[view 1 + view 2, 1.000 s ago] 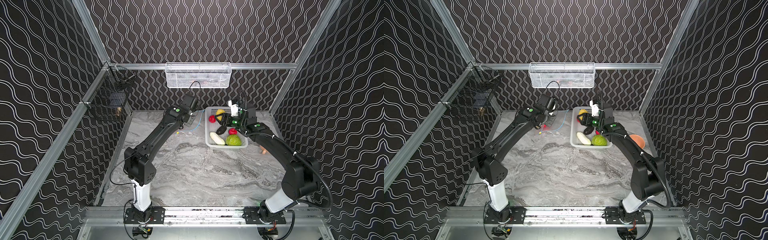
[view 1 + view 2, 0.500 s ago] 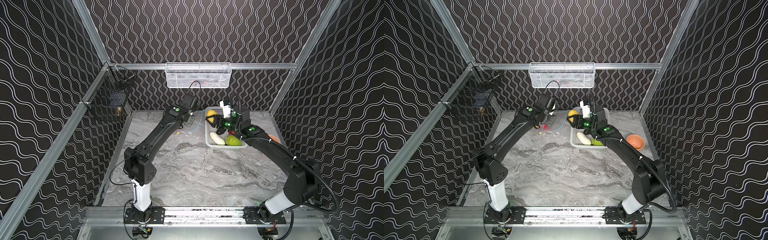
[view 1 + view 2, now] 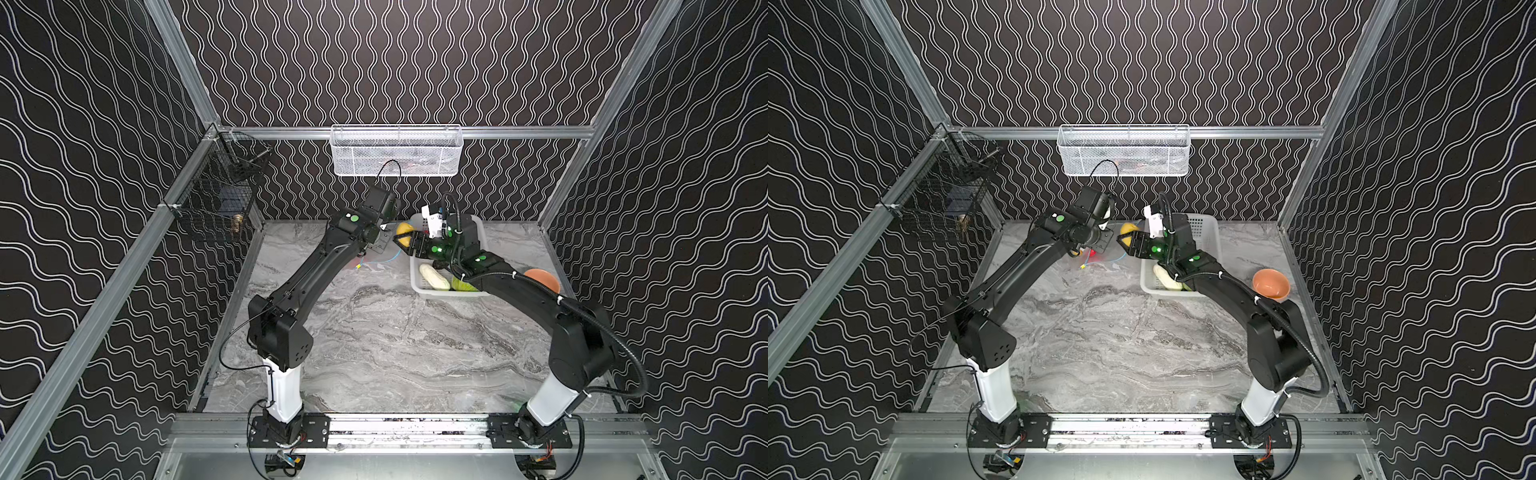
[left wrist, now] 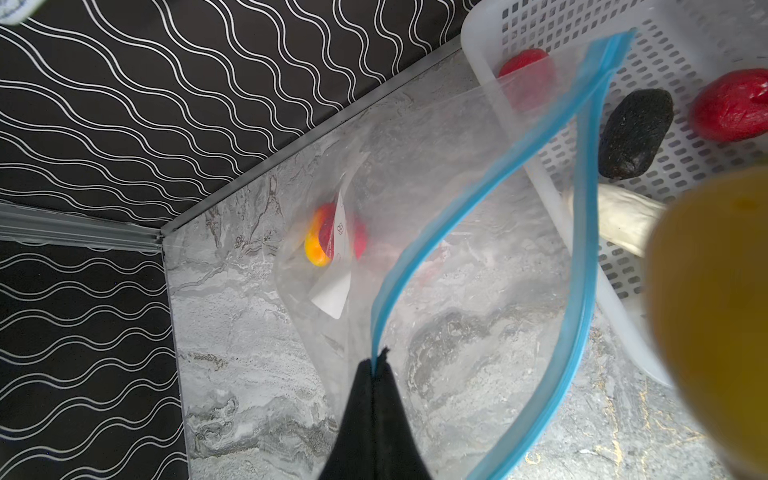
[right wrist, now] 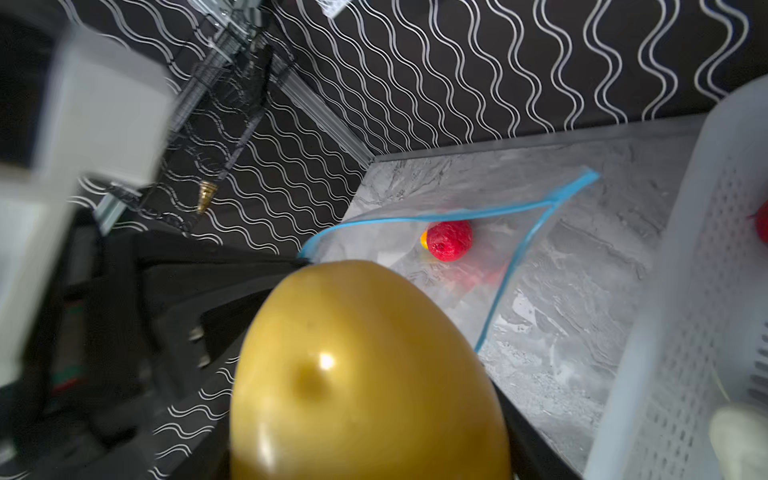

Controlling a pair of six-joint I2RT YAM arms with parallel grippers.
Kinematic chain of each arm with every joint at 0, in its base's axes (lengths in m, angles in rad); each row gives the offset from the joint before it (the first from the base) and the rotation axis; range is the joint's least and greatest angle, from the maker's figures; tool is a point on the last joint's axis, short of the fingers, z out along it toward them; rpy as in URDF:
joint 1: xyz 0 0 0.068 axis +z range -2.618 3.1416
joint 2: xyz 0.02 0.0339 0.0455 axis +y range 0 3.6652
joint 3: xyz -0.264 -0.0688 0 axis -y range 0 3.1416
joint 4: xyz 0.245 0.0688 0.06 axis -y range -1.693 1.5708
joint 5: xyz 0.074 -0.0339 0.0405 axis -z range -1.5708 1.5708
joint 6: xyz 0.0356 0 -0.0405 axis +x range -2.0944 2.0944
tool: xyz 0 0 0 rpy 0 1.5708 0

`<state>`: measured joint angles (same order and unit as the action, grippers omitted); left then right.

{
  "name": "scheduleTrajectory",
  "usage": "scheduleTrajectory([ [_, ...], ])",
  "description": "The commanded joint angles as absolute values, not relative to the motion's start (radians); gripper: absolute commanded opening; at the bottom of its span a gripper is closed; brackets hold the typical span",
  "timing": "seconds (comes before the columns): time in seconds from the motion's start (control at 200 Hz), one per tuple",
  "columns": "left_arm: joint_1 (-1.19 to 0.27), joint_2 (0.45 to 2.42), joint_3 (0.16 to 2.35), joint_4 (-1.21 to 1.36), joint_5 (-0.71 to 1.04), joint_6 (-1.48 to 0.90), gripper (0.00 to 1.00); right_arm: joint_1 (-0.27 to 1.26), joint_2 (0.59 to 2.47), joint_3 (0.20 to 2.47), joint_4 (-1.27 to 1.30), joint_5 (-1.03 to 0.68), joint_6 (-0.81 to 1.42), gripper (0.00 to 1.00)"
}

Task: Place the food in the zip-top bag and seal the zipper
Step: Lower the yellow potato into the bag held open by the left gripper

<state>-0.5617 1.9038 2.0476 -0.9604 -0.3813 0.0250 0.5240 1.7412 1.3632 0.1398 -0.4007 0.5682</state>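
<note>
My left gripper (image 4: 376,365) is shut on the blue zipper (image 4: 469,195) of the clear zip-top bag (image 4: 436,137) and holds its mouth up and open. A red piece (image 4: 359,241) and the yellow-orange fruit (image 4: 313,249) lie inside the bag. My right gripper (image 3: 405,243) is shut on the yellow potato (image 5: 365,374), just beside the bag's mouth and close to the left gripper (image 3: 380,245). In the white basket (image 4: 552,195) lie a red piece (image 4: 731,108), the dark oval (image 4: 636,129) and the white long vegetable (image 3: 434,277). The green cabbage (image 3: 459,284) peeks out under the right arm.
An orange bowl (image 3: 1271,282) stands right of the basket near the right wall. A white mesh basket (image 3: 397,151) hangs on the back rail and a black wire cage (image 3: 216,199) on the left rail. The bag hangs from my left gripper just left of the white basket on the table.
My right gripper has carried the potato left from above the basket to the bag's mouth. The left gripper has kept still with the zipper edge.
</note>
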Motion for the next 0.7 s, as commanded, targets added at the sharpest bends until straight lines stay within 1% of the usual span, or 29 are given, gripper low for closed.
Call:
scheduleTrajectory([
  [0.0, -0.562, 1.901, 2.059, -0.966, -0.369, 0.009, 0.0, 0.532, 1.762, 1.387, 0.222, -0.397, 0.627, 0.49],
  [0.185, -0.563, 1.904, 2.059, -0.965, -0.385, 0.013, 0.0, 0.547, 1.774, 1.392, 0.239, -0.379, 0.635, 0.49],
  [0.335, -0.561, 1.908, 2.073, -0.971, -0.37, 0.008, 0.0, 0.564, 1.809, 1.431, 0.216, -0.367, 0.666, 0.49],
  [0.5, -0.562, 1.919, 2.1, -0.988, -0.35, 0.0, 0.0, 0.578, 1.82, 1.423, 0.256, -0.352, 0.709, 0.49],
  [0.696, -0.561, 1.913, 2.094, -0.986, -0.35, -0.001, 0.0, 0.589, 1.83, 1.436, 0.206, -0.3, 0.703, 0.49],
])
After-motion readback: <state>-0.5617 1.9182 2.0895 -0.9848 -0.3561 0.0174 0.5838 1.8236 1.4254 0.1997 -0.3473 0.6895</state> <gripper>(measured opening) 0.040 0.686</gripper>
